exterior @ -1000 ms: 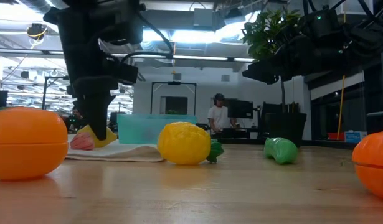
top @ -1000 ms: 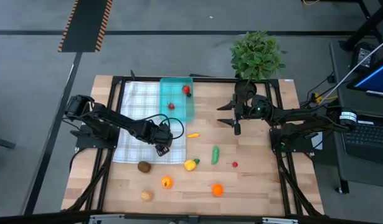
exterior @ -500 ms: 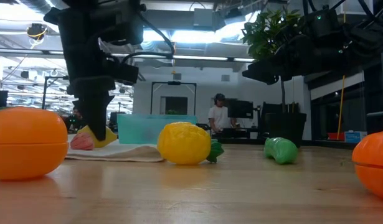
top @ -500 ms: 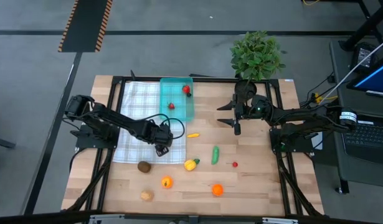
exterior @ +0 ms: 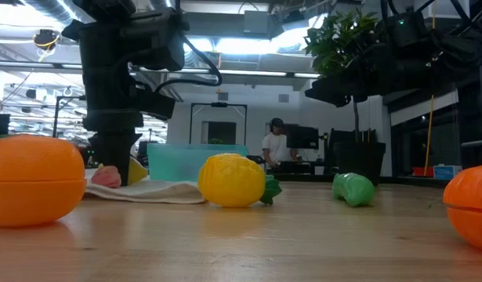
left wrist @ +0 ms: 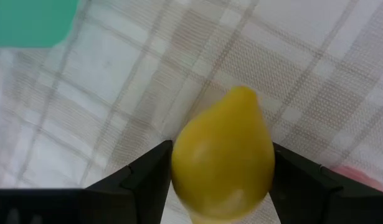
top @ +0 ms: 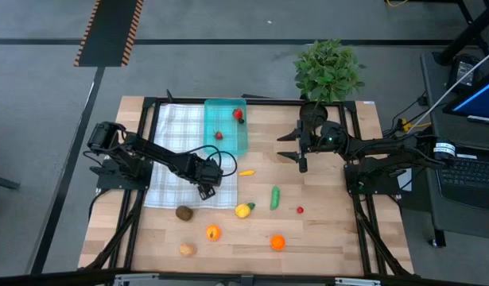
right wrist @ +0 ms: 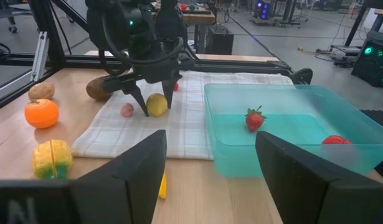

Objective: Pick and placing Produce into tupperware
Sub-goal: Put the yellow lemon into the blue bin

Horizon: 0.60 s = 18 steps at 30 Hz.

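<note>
The left pincer has dropped lower over the white checked cloth than it was a second ago, so its fingers now bracket the yellow pear-shaped piece, seemingly touching both flanks, though whether they grip firmly yet is hard to tell. That piece still lies on the cloth, near the teal tupperware, which already holds two red pieces, so the pick looks about to begin. The right pincer waits above the counter with fingers apart.
</note>
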### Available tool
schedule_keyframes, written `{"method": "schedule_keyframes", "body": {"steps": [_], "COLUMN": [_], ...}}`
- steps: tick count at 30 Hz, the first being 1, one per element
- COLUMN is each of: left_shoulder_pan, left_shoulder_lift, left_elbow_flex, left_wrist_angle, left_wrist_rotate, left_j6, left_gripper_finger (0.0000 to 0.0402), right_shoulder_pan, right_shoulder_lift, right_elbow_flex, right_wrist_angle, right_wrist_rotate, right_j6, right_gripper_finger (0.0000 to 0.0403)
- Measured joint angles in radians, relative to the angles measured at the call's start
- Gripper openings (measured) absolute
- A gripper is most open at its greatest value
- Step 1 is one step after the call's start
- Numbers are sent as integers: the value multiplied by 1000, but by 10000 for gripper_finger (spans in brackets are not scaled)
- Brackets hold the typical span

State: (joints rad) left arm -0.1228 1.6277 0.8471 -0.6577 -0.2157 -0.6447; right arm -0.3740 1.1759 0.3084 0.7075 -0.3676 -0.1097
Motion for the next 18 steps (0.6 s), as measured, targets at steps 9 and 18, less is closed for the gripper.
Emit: {"method": "schedule_keyframes", "body": {"steps": [9, 18], "left_shoulder_pan": [1, 1], "left_shoulder_lift": [-4, -7], "left_elbow_flex": [0, 0], "left_wrist_angle": [-1, -4], "left_wrist_rotate": [32, 85], "left_j6": [20, 20], "left_gripper_finger": [218, 206], "right_shoulder_pan": [0, 0], "right_shoulder_lift": [0, 0], "right_elbow_flex": [0, 0], "right_wrist_angle": [-1, -3], "right_wrist_rotate": [0, 0], "right_j6": [-1, -2], "right_gripper_finger": [249, 249]}}
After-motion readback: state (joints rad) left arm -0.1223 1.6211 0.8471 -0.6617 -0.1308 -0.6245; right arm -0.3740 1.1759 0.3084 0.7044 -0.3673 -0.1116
